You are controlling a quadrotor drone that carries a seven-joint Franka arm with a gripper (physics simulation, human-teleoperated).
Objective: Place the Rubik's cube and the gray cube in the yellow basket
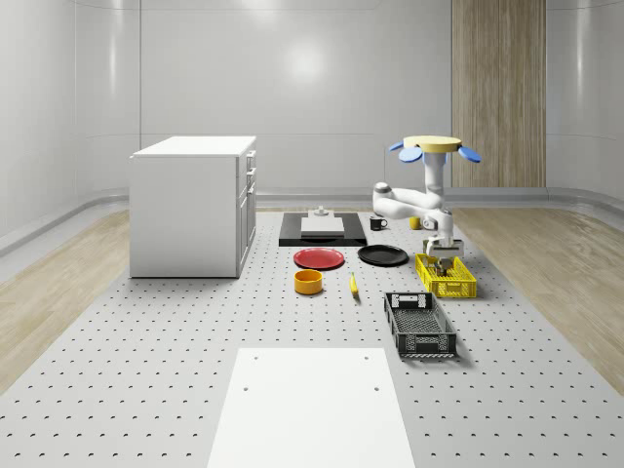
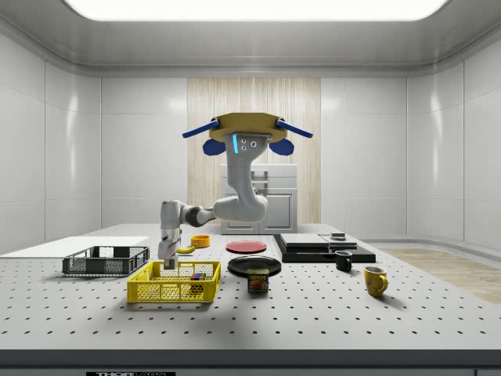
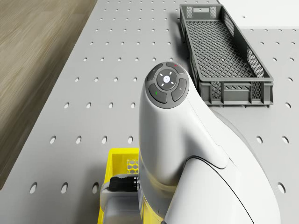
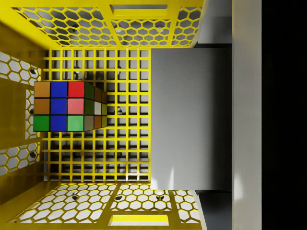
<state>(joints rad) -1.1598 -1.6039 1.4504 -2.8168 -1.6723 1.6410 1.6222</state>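
The yellow basket (image 1: 458,291) (image 2: 172,291) (image 4: 144,28) stands on the perforated table at the whole-scene view's right. The Rubik's cube (image 4: 67,106) lies on the basket's grid floor. My gripper (image 1: 441,255) (image 2: 167,262) hangs straight down above the basket, shut on the gray cube (image 4: 192,120). The gray cube is held high above the floor, to one side of the Rubik's cube and apart from it. The drone (image 1: 434,146) (image 2: 246,129) hovers above the table behind the basket, with the arm (image 3: 177,140) reaching forward and down.
A dark gray crate (image 1: 419,325) (image 3: 224,51) lies in front of the basket. A black plate (image 1: 382,255), red plate (image 1: 319,258), orange bowl (image 1: 308,282) and banana (image 1: 353,285) sit to its left. Two mugs, a can (image 2: 258,280), a black tray and a white cabinet (image 1: 195,205) stand farther off.
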